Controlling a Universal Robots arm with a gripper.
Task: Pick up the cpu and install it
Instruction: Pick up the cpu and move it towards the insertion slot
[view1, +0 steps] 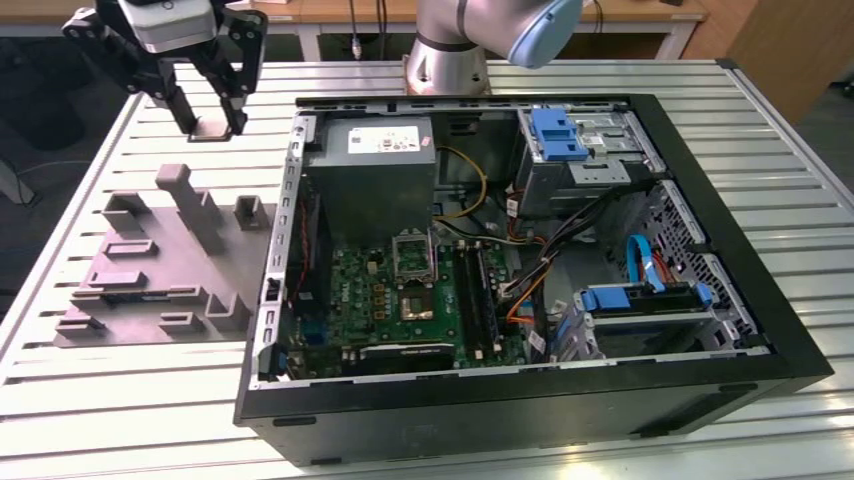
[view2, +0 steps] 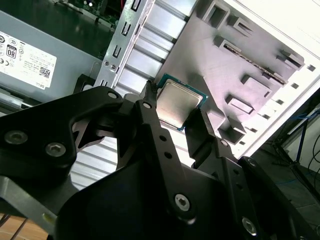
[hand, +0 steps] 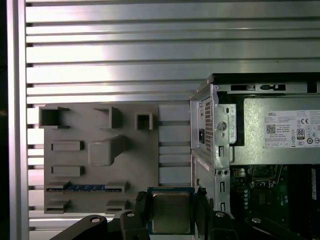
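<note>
Currently your hand (view1: 211, 122) clamps the cpu (view2: 177, 102) flat by its edges, above the bench past the tray (view1: 134, 285); the socket (view1: 415, 262) sits well apart from it, inside the case (view1: 534, 405).

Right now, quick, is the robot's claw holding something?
Gripper: closed on the cpu, holding it up in the air.

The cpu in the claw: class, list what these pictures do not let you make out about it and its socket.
1. The cpu's underside: both wrist views face its metal top.
2. Two of its side edges: covered by the claw in both wrist views.
3. The socket's contacts: too small to tell in the exterior view.
</note>
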